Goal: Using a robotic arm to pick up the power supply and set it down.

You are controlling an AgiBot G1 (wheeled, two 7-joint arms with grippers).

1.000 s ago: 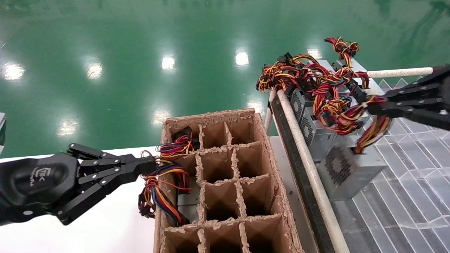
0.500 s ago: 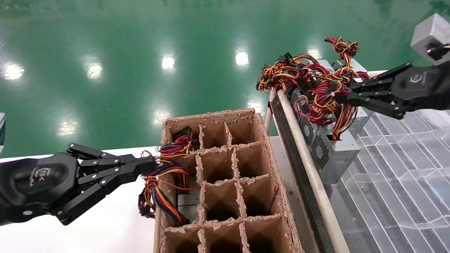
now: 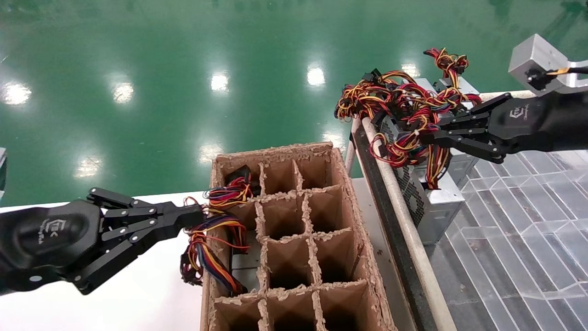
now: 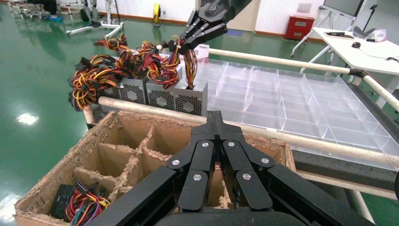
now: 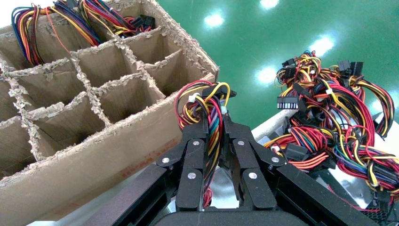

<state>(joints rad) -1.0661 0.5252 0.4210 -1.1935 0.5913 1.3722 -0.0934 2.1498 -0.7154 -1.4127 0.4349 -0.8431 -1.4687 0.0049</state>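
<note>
Jaws of one robotic arm [image 3: 429,134] round one power supply's [image 3: 434,202] wires.

A divided cardboard box [image 3: 294,230] on the white table [image 3: 138,303]; beside the box, a clear compartment tray [image 3: 528,239]

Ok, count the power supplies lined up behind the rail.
3 show in the left wrist view, side by side behind the rail: the end power supply, held by its wires in the right gripper, then two more under the wire tangle. Others may be hidden.
</note>
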